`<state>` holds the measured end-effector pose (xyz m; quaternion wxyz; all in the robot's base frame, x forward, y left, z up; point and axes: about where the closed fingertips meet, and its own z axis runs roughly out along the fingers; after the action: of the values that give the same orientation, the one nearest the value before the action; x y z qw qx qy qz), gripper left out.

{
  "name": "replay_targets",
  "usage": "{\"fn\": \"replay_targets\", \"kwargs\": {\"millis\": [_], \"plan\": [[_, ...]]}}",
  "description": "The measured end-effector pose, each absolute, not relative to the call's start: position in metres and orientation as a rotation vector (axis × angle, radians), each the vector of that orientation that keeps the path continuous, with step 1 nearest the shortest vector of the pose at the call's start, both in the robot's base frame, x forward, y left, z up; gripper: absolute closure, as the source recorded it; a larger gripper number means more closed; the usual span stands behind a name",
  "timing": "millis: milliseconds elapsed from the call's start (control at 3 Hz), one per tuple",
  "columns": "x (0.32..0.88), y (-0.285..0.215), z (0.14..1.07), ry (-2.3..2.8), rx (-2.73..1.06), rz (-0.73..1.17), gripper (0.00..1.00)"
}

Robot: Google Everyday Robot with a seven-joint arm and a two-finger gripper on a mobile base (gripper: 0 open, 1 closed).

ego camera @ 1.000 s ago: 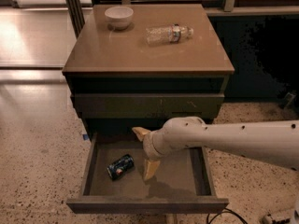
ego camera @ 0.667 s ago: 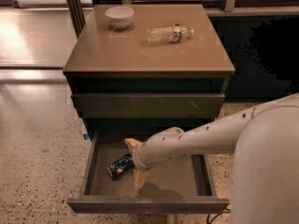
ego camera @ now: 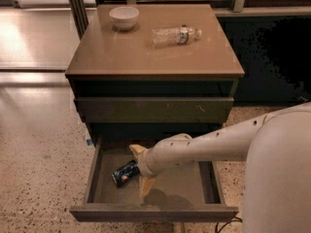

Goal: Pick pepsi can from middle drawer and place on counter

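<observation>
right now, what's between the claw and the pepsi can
Nothing: camera view shows the open claw right at the pepsi can in the middle drawer.

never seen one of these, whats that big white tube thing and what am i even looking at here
The white tube is the arm of a mobile robot. The one camera looks down on the scene from above; where it is mounted is not known. The arm reaches into the open middle drawer of a dark cabinet. At its tip is the gripper, two pale fingers spread open right next to the pepsi can, which lies on its side on the drawer floor. Nothing is held yet. On the tan counter above are a white bowl and a clear plastic bottle lying down.
</observation>
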<state>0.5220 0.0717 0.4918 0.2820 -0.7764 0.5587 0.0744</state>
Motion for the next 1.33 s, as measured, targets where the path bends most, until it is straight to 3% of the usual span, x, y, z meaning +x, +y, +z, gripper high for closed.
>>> {"fn": "replay_targets", "kwargs": {"millis": [1333], "plan": [[0.567,0.093,0.433,1.295,-1.978,0.341,0.00]]}}
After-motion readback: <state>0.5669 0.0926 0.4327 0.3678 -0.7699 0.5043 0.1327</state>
